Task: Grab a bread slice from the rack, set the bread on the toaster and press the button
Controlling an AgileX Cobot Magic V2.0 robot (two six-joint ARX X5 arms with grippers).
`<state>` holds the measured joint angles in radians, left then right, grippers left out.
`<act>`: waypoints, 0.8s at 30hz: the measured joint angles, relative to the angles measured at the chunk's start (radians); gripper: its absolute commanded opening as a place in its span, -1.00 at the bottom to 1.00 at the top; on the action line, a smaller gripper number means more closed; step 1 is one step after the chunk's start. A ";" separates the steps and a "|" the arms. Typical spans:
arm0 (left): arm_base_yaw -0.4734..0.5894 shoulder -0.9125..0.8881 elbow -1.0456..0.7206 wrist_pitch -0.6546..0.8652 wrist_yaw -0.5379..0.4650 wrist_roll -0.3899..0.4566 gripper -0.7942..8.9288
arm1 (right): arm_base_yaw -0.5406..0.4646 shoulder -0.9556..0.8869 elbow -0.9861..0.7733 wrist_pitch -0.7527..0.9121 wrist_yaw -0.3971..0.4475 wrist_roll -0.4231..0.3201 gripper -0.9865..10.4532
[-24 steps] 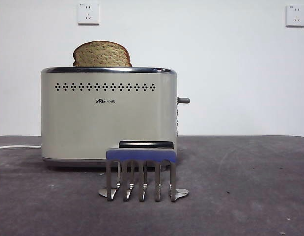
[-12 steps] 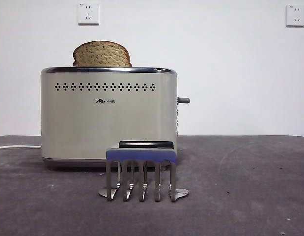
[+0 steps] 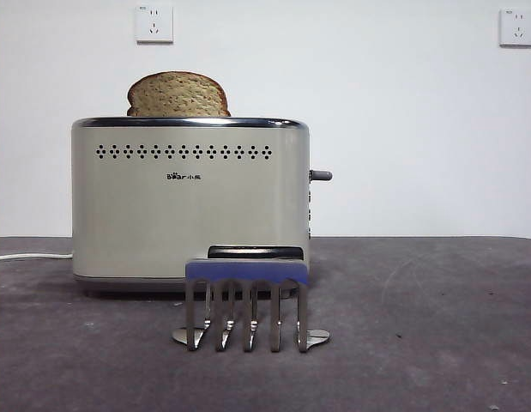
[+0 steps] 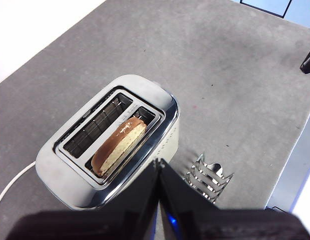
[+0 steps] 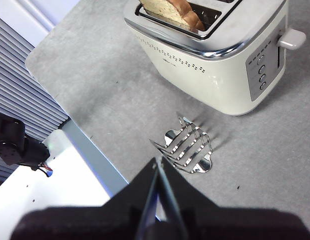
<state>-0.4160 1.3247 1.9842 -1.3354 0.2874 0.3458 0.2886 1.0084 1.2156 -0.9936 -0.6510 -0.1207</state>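
The slice of bread (image 3: 178,95) stands in a slot of the cream toaster (image 3: 190,206), its rounded top above the chrome rim. The left wrist view shows it in the slot nearer the rack (image 4: 119,145), and it also shows in the right wrist view (image 5: 171,11). The toaster's lever (image 3: 322,175) sticks out on its right side, high up. The metal rack (image 3: 247,301) stands empty in front of the toaster. My left gripper (image 4: 159,162) is shut, high above the toaster (image 4: 107,145) and the rack (image 4: 209,177). My right gripper (image 5: 157,161) is shut, high above the rack (image 5: 185,147).
A white cord (image 3: 29,256) runs left from the toaster across the grey table (image 3: 419,326). Two wall sockets (image 3: 153,23) sit on the white wall. The table's edge (image 5: 89,145) is near the rack in the right wrist view.
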 measured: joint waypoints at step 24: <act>0.459 -0.465 -0.486 0.883 -0.021 -0.087 -0.84 | 0.000 0.000 0.000 0.000 0.000 0.000 -0.83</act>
<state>0.0425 0.8593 1.4986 -0.4526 0.2661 0.2592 0.2886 1.0084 1.2156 -0.9939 -0.6506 -0.1207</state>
